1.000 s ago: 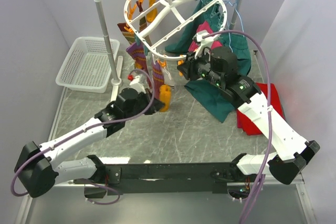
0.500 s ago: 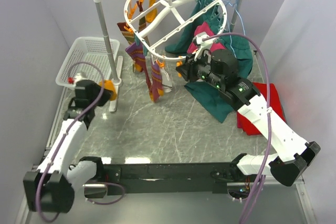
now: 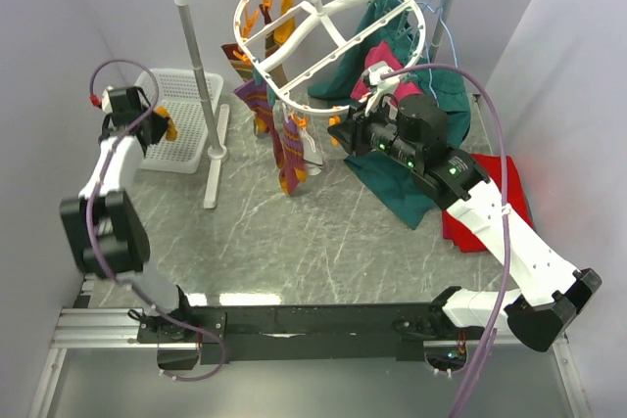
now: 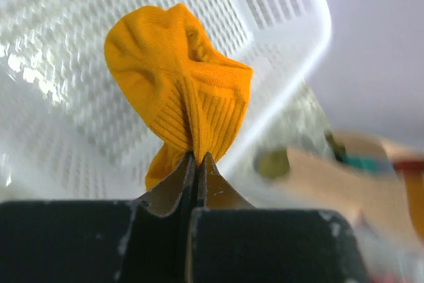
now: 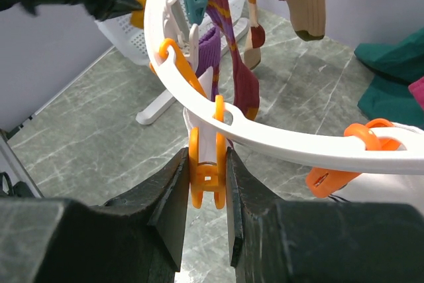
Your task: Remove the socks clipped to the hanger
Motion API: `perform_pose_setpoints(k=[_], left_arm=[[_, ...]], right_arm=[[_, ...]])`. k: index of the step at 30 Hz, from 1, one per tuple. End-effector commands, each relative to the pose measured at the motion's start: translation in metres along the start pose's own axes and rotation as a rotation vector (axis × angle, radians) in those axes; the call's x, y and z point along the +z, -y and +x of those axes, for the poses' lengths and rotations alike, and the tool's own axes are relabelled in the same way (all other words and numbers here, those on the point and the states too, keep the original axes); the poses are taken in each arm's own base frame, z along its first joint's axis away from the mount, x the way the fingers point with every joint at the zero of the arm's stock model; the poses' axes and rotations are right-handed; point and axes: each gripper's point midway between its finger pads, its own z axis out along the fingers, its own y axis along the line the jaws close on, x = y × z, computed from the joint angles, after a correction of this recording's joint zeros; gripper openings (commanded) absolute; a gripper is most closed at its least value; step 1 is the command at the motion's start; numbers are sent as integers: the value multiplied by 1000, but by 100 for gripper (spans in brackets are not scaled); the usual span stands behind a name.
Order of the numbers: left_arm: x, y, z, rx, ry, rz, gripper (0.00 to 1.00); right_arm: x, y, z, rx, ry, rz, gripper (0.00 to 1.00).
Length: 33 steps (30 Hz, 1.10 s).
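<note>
Orange knit fills the left wrist view: a mustard-orange sock [image 4: 179, 97] is pinched at one end between the fingers of the left end effector [image 4: 197, 164], which are closed tight on it. The sock hangs bunched just above the white mesh basket [image 4: 285, 11]. From above, that arm reaches to the far left of the grey marbled table [image 3: 323, 242], with its end effector over the left part of the basket.

The hanger [image 3: 328, 7], a white oval frame with cross bars, hangs tilted by its hook from the white pole rack [image 3: 196, 56]. Several socks [image 3: 279, 134], striped in maroon, purple and orange, dangle from clips along its left and lower rim, and two more hang at the far side.

The right end effector [image 5: 207, 164] sits at the near edge of the rim, narrowed onto an orange clip [image 5: 207, 190], with one finger pressed against each side of it. A second orange clip [image 5: 344, 157] hangs from the rim just to the right.

Dark green clothes [image 3: 392, 173] and a magenta garment [image 3: 387, 56] hang behind the right arm. A red cloth [image 3: 514, 193] lies on the table at the far right.
</note>
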Motion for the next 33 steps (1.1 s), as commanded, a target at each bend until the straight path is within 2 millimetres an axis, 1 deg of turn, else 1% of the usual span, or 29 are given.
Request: perform_pose_setpoints(k=[1,2,3,5,6,8,9,10,12,13,15,16,17,18,19,20,21,22,23,24,25,26,27,28,29,30,31,32,33], left_arm=[[41,-8,-12,65,-48,-67,1],[61,-21,0,72,-92,-103,2],[67,-15,-3,71,-101,-90,5],[82,-23,10,72,-155,-109,9],[84,-22,10,74,-157,-103,10],[82,-16,5,66,-127,-72,24],[80,-20,8,65,-124,-78,32],[76,-18,3,63,-105,-76,51],[70,-16,-1,66,-104,-79,65],[60,-9,-9,70,-85,-67,68],[46,-4,-20,68,-43,-73,71],[27,9,-32,61,-6,-39,72],[16,10,-42,52,38,-52,73],[6,9,-43,43,46,-59,75],[-21,22,-54,23,92,-17,75],[-34,27,-56,11,109,9,75],[-40,16,-36,-4,69,21,74],[-76,44,-49,-32,141,167,74],[-90,51,-40,-40,131,243,73],[-92,36,-5,-51,62,273,72],[-129,59,-13,-61,132,419,71],[-140,64,8,-49,105,471,70],[-142,56,32,-39,75,501,65],[-166,65,38,-18,96,575,63],[-178,78,59,16,65,648,63],[-180,74,76,35,36,659,63],[-190,82,90,70,11,700,62],[-199,90,117,105,-58,739,62],[-203,92,132,129,-95,758,61]], right_arm=[[-11,-8,-10,-14,35,-30,0],[-10,-8,-10,-14,35,-33,0],[-10,-9,-10,-16,36,-37,0],[-12,-10,-10,-17,38,-39,0],[-11,-10,-10,-17,36,-42,0],[-11,-10,-9,-16,35,-44,0],[-11,-11,-9,-16,33,-46,0],[-11,-11,-9,-16,33,-46,0],[-11,-12,-10,-17,35,-50,0],[-10,-11,-9,-15,34,-50,0],[-10,-13,-9,-14,33,-57,0],[-10,-14,-10,-14,33,-62,0],[-9,-13,-8,-12,29,-61,0],[-9,-13,-8,-11,28,-60,0],[-9,-13,-8,-13,28,-60,0],[-8,-13,-8,-13,26,-58,1],[-8,-11,-7,-12,23,-51,1],[-8,-11,-7,-13,23,-50,1],[-8,-11,-7,-14,23,-48,1],[-8,-11,-7,-14,25,-47,2],[-8,-11,-7,-14,23,-47,2],[-8,-11,-7,-10,22,-46,3],[-8,-11,-7,-9,22,-48,4],[-7,-11,-7,-10,20,-49,4],[-7,-11,-6,-8,18,-51,5],[-8,-12,-7,-7,19,-57,6],[-8,-13,-7,-4,18,-60,6],[-7,-13,-6,-4,15,-60,8],[-7,-13,-6,-4,15,-61,8]])
